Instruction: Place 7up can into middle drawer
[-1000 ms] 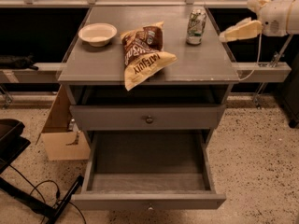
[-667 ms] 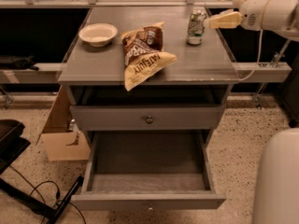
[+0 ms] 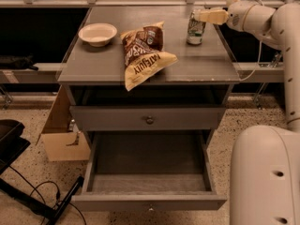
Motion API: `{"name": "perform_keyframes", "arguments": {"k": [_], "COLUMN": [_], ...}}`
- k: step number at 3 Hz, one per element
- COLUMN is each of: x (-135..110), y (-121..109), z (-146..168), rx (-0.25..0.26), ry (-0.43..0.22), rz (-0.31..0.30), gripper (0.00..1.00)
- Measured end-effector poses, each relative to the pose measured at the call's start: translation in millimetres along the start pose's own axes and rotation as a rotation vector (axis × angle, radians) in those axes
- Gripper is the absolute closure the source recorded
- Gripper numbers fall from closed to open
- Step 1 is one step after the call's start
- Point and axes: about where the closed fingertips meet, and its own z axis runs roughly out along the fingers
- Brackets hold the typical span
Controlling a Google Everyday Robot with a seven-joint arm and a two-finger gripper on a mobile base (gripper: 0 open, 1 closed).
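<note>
The 7up can [image 3: 195,30], green and silver-white, stands upright on the right back part of the grey cabinet top [image 3: 201,62]. My gripper [image 3: 205,16], cream-coloured, reaches in from the right at the height of the can's top, its tip right at the can's upper edge. The middle drawer [image 3: 150,172] is pulled open below, its shallow tray empty, with a small knob on its front panel [image 3: 150,208]. The other knobbed drawer front [image 3: 149,119] above it is closed.
A brown-and-yellow chip bag [image 3: 143,54] lies mid-top, hanging slightly over the front edge. A white bowl [image 3: 97,33] sits at the left. My white arm [image 3: 274,22] and base [image 3: 265,177] fill the right. A cardboard box [image 3: 63,135] and cables [image 3: 42,196] are on the floor at left.
My gripper has moved left from off the cabinet's right edge to the top of the can. My base has come into view at the lower right.
</note>
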Motion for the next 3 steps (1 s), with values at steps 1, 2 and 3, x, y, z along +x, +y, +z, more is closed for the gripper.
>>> {"name": "perform_keyframes", "arguments": {"k": [1,2,3], "x": [10,26,50], "y": [-2,0,8], "z": [28,49,66], "rx": [0.035,0.052,0.059], "ry": [0.016,0.044,0.087], "rz": [0.015,0.036,0.074], "gripper": [0.00,0.19,0.50]}}
